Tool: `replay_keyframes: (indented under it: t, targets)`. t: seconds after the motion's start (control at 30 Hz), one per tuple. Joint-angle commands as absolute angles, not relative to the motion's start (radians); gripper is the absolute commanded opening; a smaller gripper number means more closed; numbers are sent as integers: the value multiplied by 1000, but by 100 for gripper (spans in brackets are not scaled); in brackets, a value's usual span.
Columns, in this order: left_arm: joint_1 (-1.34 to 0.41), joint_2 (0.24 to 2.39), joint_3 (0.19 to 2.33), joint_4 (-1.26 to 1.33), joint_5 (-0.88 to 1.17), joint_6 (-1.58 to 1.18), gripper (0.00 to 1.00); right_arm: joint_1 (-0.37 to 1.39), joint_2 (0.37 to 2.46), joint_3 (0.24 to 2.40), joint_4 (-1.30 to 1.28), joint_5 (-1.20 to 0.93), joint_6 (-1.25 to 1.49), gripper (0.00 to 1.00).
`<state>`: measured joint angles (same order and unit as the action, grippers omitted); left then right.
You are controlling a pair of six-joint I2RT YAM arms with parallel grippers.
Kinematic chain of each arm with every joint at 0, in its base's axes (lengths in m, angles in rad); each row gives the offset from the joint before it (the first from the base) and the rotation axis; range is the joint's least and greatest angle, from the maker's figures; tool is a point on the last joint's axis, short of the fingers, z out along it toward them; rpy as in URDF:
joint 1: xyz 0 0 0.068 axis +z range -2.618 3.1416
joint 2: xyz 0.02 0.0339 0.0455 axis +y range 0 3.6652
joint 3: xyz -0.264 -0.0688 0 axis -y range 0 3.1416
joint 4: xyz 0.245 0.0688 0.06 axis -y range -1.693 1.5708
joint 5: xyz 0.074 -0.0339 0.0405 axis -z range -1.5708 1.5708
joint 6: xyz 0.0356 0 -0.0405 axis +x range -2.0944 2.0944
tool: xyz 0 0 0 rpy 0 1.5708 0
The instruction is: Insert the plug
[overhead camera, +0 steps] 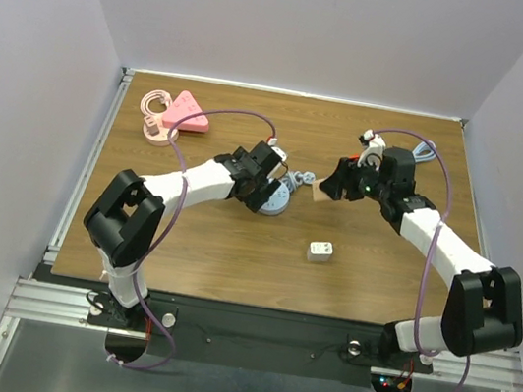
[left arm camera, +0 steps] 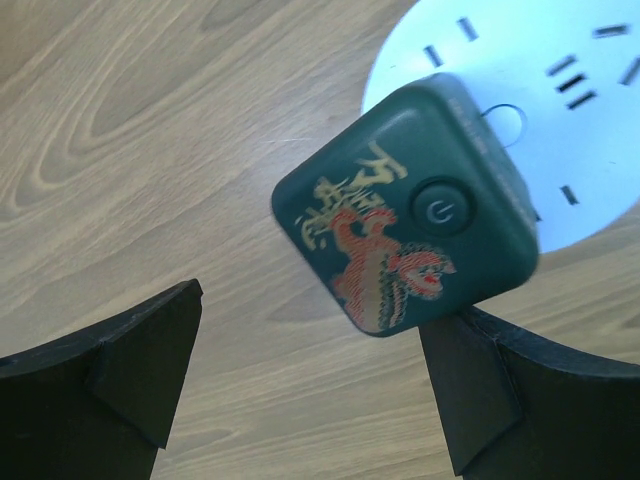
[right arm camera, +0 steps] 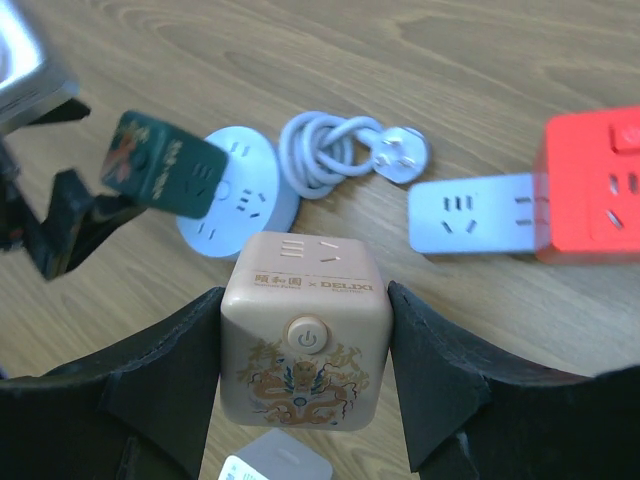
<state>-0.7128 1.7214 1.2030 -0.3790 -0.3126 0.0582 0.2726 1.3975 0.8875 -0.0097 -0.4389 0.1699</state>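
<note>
The dark green plastic cube plug, printed with a red-and-gold figure and a round power button, sits tilted at the edge of the round white plastic socket disc. Whether its prongs are seated cannot be told. The left pincer stands spread wide around it, one finger just at the cube's lower corner, the other well apart from it. Just beside the disc lies a coiled white cable with a three-prong plug. To the right, raised above the wooden counter, the right pincer is pinching a beige plastic cube adapter by two opposite sides, its button face toward the wrist camera. Beyond it a flat white power strip meets a red cube adapter. A small white block lies nearer the arm bases, and a pink triangular power strip lies at the far left corner.
</note>
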Motion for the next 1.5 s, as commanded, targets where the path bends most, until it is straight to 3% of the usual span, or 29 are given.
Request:
replay_keyframes:
  t: [0.0, 0.37, 0.63, 0.87, 1.17, 1.37, 1.47]
  targets:
    - [-675, 1713, 1218, -411, -357, 37, 99, 305, 1397, 979, 32, -566, 65, 0]
    - [-611, 1707, 1264, -272, -253, -54, 99, 350, 1517, 1101, -93, -620, -126, 0]
    - [-611, 1658, 1171, -111, -57, -66, 99, 382, 1653, 1273, -198, -615, -265, 0]
    - [-607, 1681, 1157, -63, -29, -132, 99, 414, 1746, 1429, -311, -563, -311, 0]
    - [-607, 1710, 1161, -14, -17, -184, 98, 420, 1756, 1427, -322, -505, -348, 0]
    - [-607, 1769, 1187, -23, -5, -152, 81, 419, 1733, 1411, -325, -500, -351, 0]
    - [-607, 1787, 1201, -44, -5, -129, 65, 419, 1720, 1398, -325, -492, -350, 0]
